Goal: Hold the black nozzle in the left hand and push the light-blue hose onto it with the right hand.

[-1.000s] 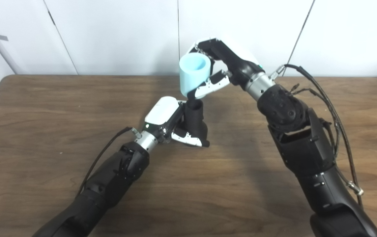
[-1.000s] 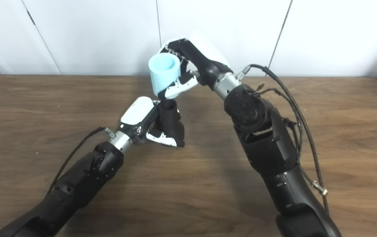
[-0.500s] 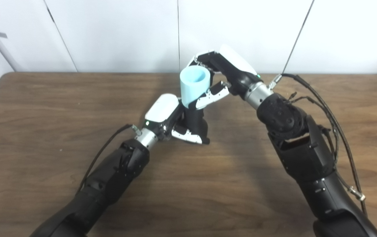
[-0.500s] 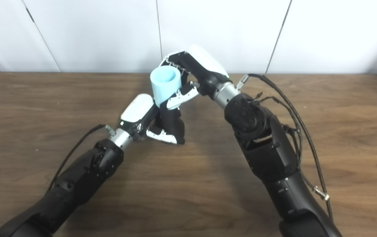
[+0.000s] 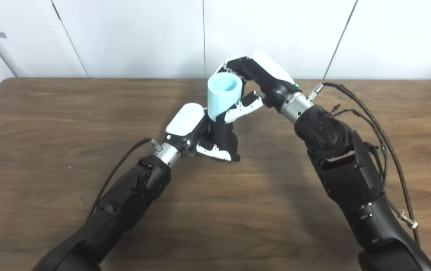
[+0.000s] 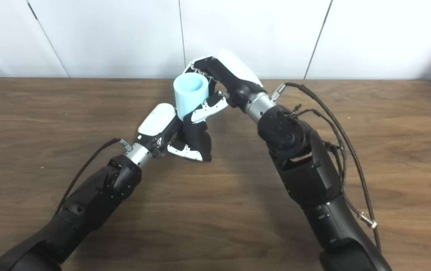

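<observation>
The black nozzle (image 5: 223, 136) stands upright near the middle of the wooden table (image 5: 42, 124), its wide foot on the surface. My left hand (image 5: 191, 130) is shut on it from the left side. A short light-blue hose (image 5: 223, 94), open end up, sits over the nozzle's top, which it hides. My right hand (image 5: 255, 84) is shut on the hose from the right and behind, thumb in front. In the right eye view the hose (image 6: 190, 95) again covers the nozzle (image 6: 196, 137) top.
Black cables (image 5: 373, 124) loop off my right forearm over the right part of the table. A white panelled wall (image 5: 125, 37) rises right behind the table's far edge.
The right hand has brought the hose down from above the nozzle onto its top. In the last half second little has moved; the camera has shifted slightly.
</observation>
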{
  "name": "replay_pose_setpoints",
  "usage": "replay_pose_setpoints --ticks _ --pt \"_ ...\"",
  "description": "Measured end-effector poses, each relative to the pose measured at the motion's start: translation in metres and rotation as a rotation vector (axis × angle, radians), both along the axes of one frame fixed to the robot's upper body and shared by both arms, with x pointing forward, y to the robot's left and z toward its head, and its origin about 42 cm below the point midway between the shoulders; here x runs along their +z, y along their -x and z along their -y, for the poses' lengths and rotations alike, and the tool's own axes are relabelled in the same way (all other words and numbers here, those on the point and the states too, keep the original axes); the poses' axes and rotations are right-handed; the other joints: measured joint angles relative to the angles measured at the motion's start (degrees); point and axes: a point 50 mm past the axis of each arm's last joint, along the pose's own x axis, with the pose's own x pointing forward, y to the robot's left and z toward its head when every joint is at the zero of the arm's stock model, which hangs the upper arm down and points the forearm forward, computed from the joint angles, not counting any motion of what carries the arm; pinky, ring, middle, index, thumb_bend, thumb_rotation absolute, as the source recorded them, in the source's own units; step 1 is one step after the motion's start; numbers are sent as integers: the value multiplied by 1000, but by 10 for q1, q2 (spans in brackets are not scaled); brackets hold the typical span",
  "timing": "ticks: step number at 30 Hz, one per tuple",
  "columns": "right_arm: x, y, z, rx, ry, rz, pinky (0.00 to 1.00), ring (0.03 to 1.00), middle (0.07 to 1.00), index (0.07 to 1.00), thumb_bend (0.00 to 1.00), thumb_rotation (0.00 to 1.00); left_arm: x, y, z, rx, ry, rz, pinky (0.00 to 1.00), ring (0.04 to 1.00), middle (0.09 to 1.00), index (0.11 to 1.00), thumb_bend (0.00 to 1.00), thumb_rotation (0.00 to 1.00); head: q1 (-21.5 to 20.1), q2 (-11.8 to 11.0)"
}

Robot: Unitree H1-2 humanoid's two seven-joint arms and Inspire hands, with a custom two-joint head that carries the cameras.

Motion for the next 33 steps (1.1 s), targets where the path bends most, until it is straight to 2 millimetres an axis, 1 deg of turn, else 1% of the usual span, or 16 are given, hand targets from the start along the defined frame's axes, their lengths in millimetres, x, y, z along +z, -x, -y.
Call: replay_pose_setpoints --ticks 11,18,33 --pt "-1 2 3 46 23 48 317 390 469 540 513 0 0 4 1 -5 2 -1 306 402 485 517 502 0 3 1" --pt "-6 5 1 55 19 74 308 393 470 527 515 0 0 6 1 3 3 -3 307 403 485 515 503 0 4 8" --pt "-19 3 -1 85 16 139 310 392 475 517 516 0 -1 9 0 17 5 -8 301 404 485 514 503 0 8 11"
